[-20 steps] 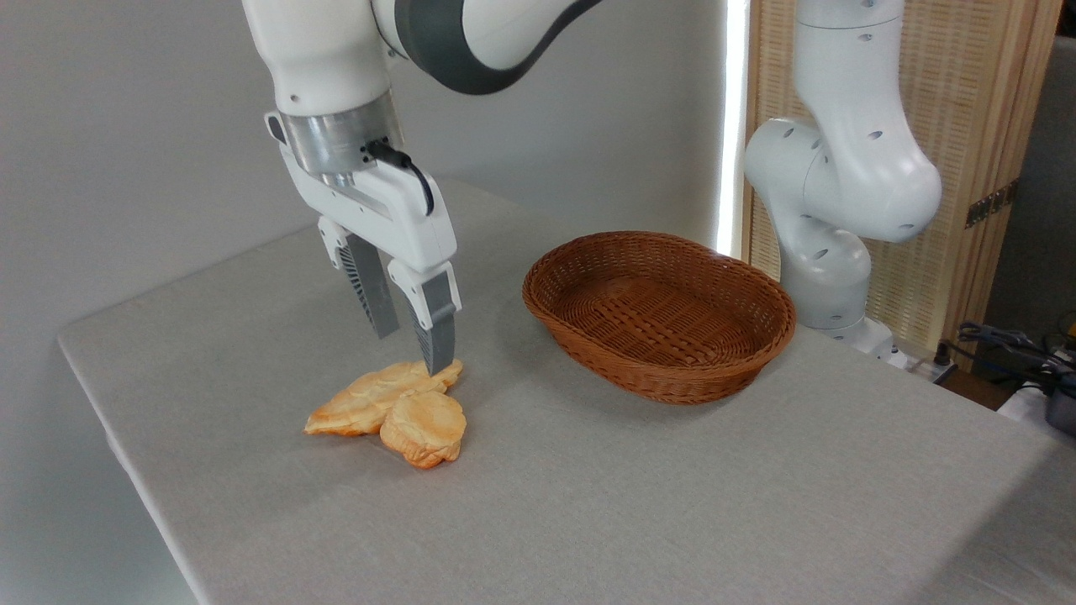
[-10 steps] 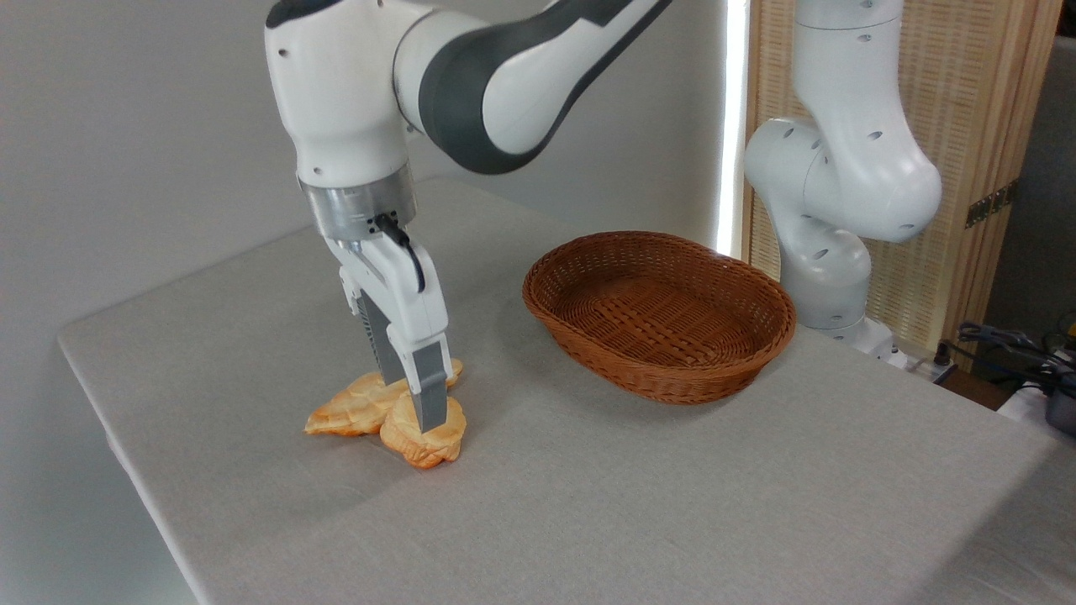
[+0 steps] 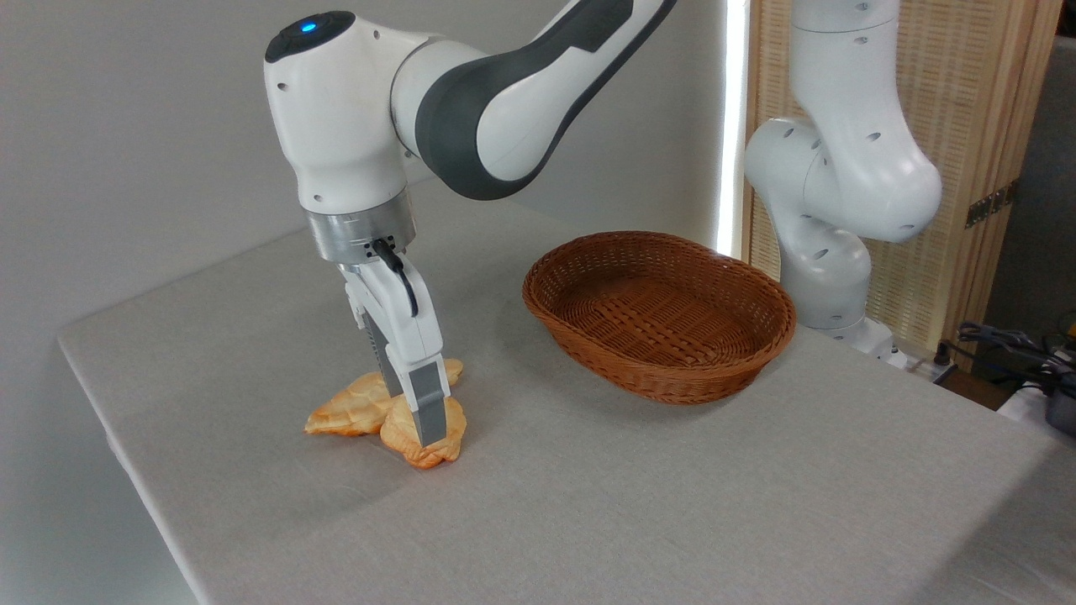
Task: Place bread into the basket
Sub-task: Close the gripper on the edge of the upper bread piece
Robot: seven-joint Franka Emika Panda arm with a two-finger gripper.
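Grey cloth covers the table [image 3: 639, 504], bare on the near side of the gripper. Directly under the gripper [image 3: 424, 428] sits the bread [image 3: 441, 441], a round golden bun, resting on the cloth. The near finger [image 3: 427, 412] stands in front of the bun's top and hides its middle; the far finger shows to the left of it. Jaws are wide open, straddling the bun, not clenched on it. Bun not lifted; its base looks flat on the table.

Just behind and to the left of the fingers lies a flat braided pastry [image 3: 349, 407], touching the bun's rear edge. Likely why the approach is steep and narrow: the fingers must slot beside the pastry without dragging it along.

Farther back and to the right of the gripper, well apart, the wicker basket [image 3: 664, 370] stands holding nothing, open side up, ready to receive. Beyond it, the arm's white base [image 3: 828, 252] and a slatted wooden screen [image 3: 967, 126].

Judgement: grasp stage, transfer not yet begun.
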